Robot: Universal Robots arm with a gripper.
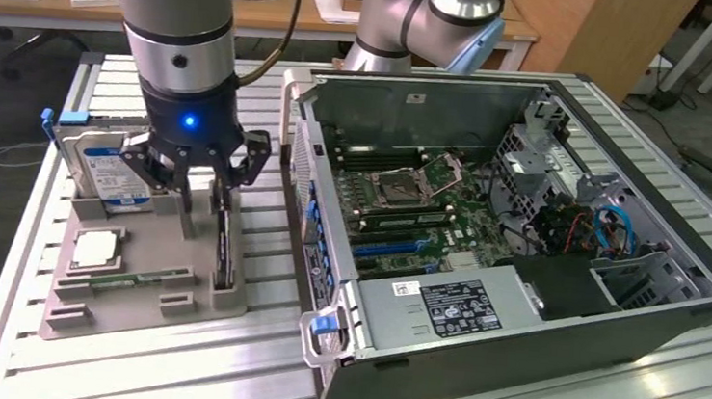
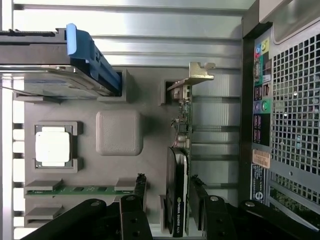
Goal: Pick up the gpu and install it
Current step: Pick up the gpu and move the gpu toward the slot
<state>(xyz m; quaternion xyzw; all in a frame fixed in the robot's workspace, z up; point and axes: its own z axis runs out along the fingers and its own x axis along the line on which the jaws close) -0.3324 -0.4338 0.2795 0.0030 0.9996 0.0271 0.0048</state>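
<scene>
Directly beneath the tool (image 1: 210,182), the gpu (image 1: 224,241) stands edge-on in the grey holder (image 1: 127,305), between the parted jaws, ungripped. Pick-up not yet made; installation into the open computer case (image 1: 655,322) alongside is outstanding.

On the slatted aluminium surface (image 1: 160,376), a grey moulded plastic tray (image 1: 193,296) sits at the exterior view's left, with an open black metal computer case (image 1: 656,313) just beside it on the right. The thin black gpu (image 1: 223,246) stands on edge in the tray slot nearest the case. A silver hard drive (image 1: 107,173) stands at the tray's rear corner. A square processor chip (image 1: 93,249) lies in front of it, then a narrow green memory stick (image 1: 129,283). The black gripper (image 1: 209,187) hangs over the gpu, its jaws spread either side.
</scene>
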